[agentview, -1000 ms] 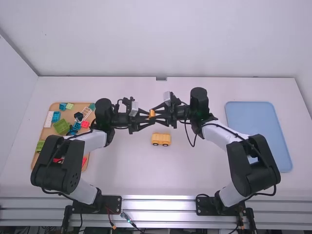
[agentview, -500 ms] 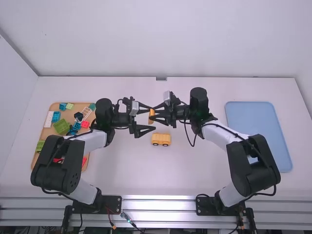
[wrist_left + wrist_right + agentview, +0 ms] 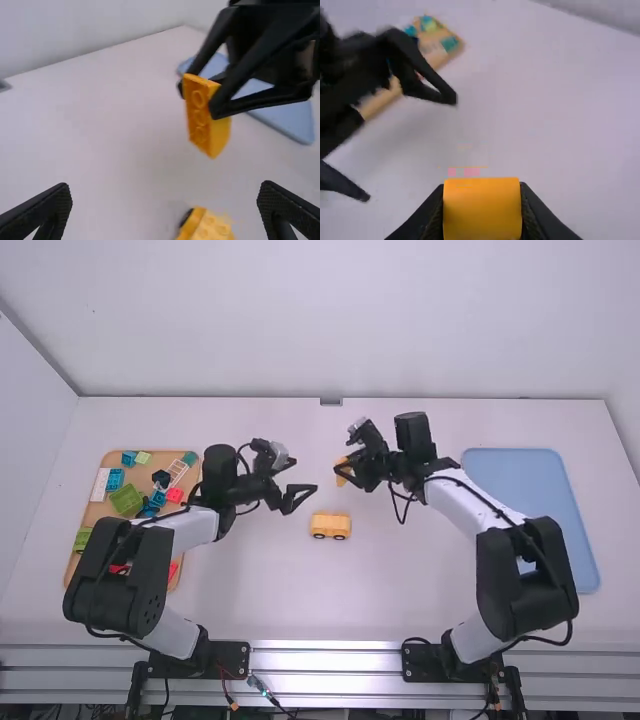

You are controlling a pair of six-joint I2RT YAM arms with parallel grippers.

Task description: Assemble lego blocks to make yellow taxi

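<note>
white table [image 3: 400, 590]: one pair of jaws released, one pair grasping

on the right side lies the blue tray [image 3: 545, 480]. on the left side, the wood-coloured tray [image 3: 98, 515] carries many loose blocks [image 3: 127, 500] in green, blue, red and white. in the air between both trays is the left gripper [image 3: 306, 475], its jaws released and well open. near it, also in the air, the right gripper [image 3: 345, 473] has its jaws closed around the orange-yellow block [image 3: 197, 115], which shows its studs to the left wrist view. the yellow toy car [image 3: 331, 526] stands on the table, nearer to the arm bases than these two grippers.
</note>
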